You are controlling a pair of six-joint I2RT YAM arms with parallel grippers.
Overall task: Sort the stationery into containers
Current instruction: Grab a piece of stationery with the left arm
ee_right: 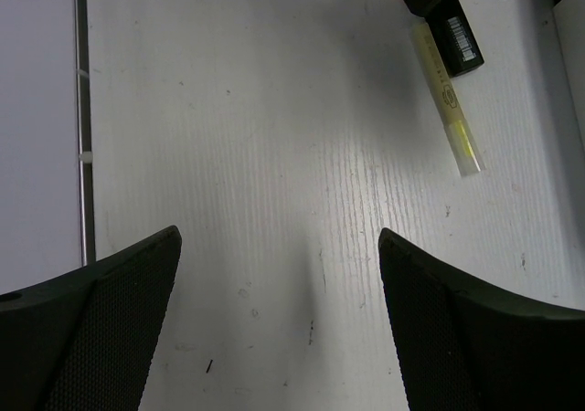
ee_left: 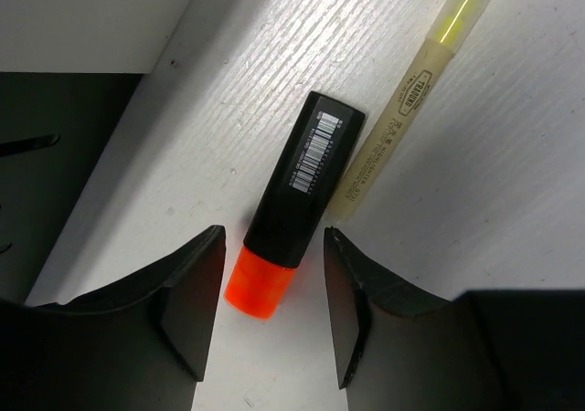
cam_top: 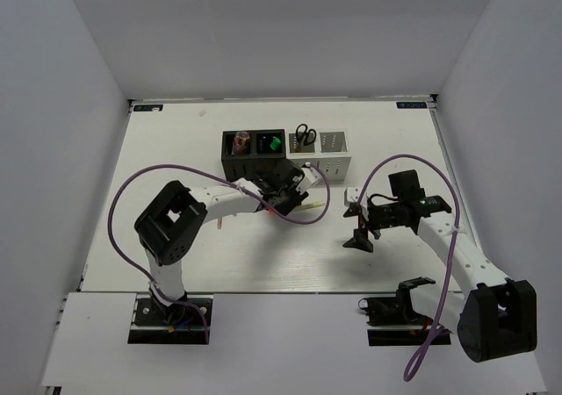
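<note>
**Straddling the orange-capped marker with the left jaws, no grip yet**

The left jaws are open and low over the white bench (ee_left: 512, 219). In the left wrist view the short black marker with a barcode label (ee_left: 306, 178) lies flat. Its orange cap (ee_left: 259, 285) sits in the gap between the two jaw tips, with bare bench showing on both sides, so I read no contact.

- **Axis:** the marker's long axis runs from the cap up and slightly right, away from the wrist. That is close to square across the closing line, so I don't think I need any wrist roll.
- **Snag:** a thin yellowish stick with printed lettering (ee_left: 402, 110) lies touching the marker's right flank. Its near end stops just beyond the right-hand jaw tip. If I close here I may pinch both, so I'd stay on the cap end, clear of the stick.
- **Right jaws:** these are spread wide over bare bench and hold nothing. The marker and stick sit at the top edge of the right wrist view, well apart from them.
- **Which arm:** the left arm (cam_top: 219, 200) is clearly the nearer one, so it's the left's pick.
- **Drop target:** the row of four joined perforated square cups, two black and two white (cam_top: 285, 155), sits just behind the left jaws. Black-handled scissors (cam_top: 306, 134) are already standing in one white cup.
</note>
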